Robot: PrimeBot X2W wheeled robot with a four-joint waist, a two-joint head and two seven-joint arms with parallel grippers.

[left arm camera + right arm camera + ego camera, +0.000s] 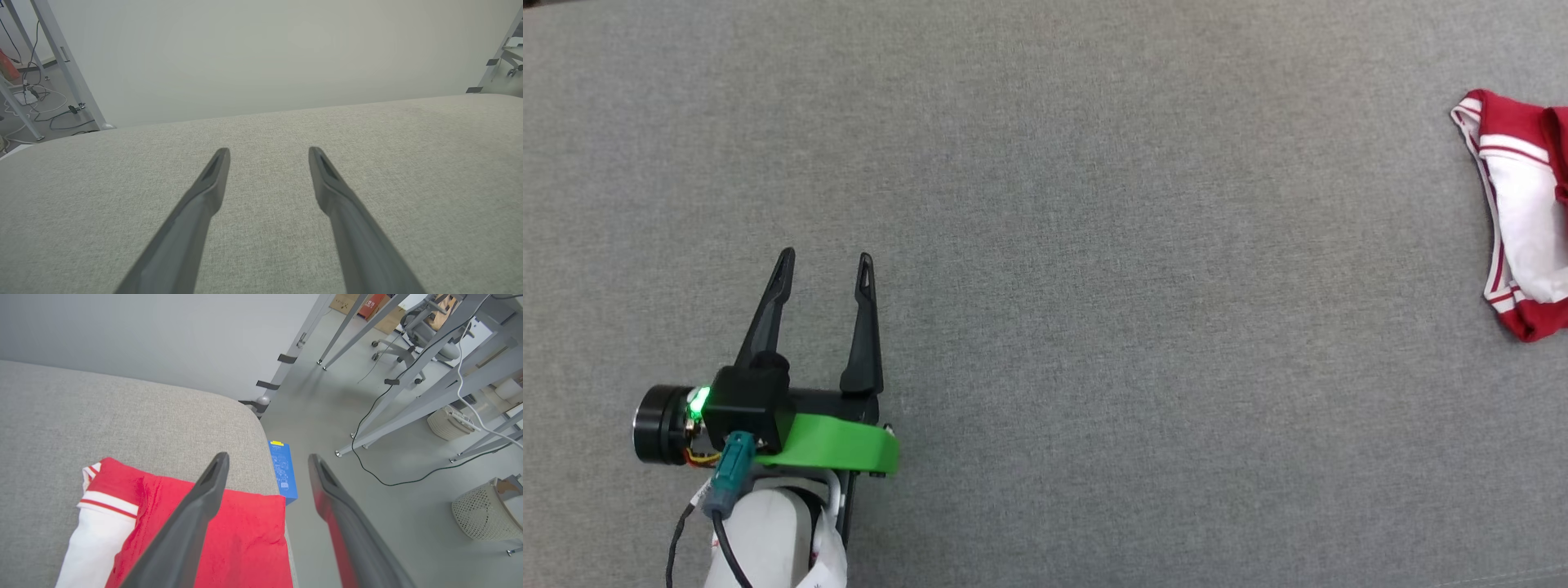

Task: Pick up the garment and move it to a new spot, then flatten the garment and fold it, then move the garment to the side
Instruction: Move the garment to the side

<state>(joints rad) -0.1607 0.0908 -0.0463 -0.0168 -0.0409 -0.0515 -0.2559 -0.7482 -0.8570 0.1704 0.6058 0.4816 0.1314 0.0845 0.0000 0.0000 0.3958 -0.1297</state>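
Head view has the left gripper (826, 263) at the lower left, its two dark fingers spread apart with nothing between them, hovering over bare grey fabric surface (1094, 327). Its own wrist view shows the same gap, empty. The right gripper (267, 461) is likewise spread wide and grasps nothing; one finger lies over the garment (241, 535), the other past the surface's edge, above the floor. The garment sits folded at the surface's right edge near a rounded corner, red with a white sleeve and striped trim, well apart from the left gripper. A blue box (282, 473) lies on the floor just beside that corner.
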